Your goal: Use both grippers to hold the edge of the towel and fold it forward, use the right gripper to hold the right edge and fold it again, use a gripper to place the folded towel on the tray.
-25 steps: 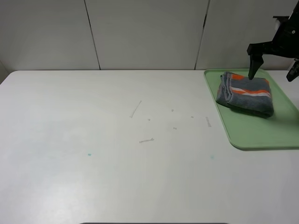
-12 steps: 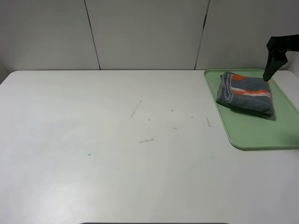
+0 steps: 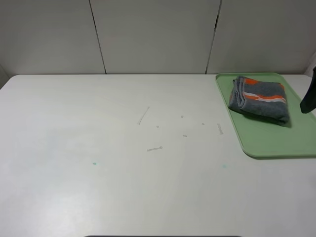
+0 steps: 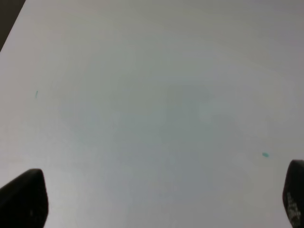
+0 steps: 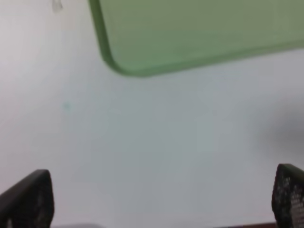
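Towel point(image 3: 258, 98), folded into a thick grey bundle with its orange and white stripes showing on top, lay in the far half of the pale green tray point(image 3: 266, 143), which sat at about two o'clock on the white table point(image 3: 123, 163). By the look of it the task was done: the bundle rested wholly inside the rim, nothing touching it.

Only a dark sliver of the right gripper point(image 3: 309, 98) showed at the three o'clock edge of the high view, clear of the towel. Its wrist camera showed both black fingertips point(image 5: 26, 199) spread wide over bare table, with a tray corner point(image 5: 133, 66) beyond; it held nothing. The left gripper point(image 4: 156, 199) was likewise released and empty above bare table.

Little could go wrong now, I judged: a careless return sweep might clip the tray rim or drag the loose top fold open.

A second earlier the right gripper hung directly over the towel's far edge; it had since drawn off to the side.
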You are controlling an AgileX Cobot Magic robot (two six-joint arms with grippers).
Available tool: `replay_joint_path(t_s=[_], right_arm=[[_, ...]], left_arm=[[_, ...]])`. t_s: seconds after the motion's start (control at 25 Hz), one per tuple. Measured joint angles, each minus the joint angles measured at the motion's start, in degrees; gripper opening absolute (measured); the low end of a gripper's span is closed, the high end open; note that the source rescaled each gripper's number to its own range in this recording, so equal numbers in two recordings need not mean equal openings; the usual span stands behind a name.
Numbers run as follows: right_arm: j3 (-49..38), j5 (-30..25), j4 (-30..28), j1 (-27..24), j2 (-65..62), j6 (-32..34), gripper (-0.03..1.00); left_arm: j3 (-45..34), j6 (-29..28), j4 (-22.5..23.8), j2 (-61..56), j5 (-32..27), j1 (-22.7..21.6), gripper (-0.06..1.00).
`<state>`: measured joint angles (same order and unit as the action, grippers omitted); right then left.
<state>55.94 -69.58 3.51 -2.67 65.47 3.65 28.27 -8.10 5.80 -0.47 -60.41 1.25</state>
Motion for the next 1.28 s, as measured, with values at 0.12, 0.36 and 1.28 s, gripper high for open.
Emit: replay_joint_path(t_s=[0.12, 0.36, 1.28], right_arm=[[-3.88, 0.0, 0.0, 0.0, -7.11, 0.0, 1.0], [-9.92, -0.16, 0.38, 0.0, -22.6, 0.0, 1.0], [-25.52, 6.77, -4.85, 0.0, -65.8, 0.0, 1.0]], left_arm=[[0.0, 0.0, 0.0, 0.0, 0.0, 0.0, 1.0], [0.0, 0.0, 0.0, 0.0, 0.0, 0.0, 1.0], [0.0, 0.0, 0.0, 0.0, 0.0, 0.0, 1.0]])
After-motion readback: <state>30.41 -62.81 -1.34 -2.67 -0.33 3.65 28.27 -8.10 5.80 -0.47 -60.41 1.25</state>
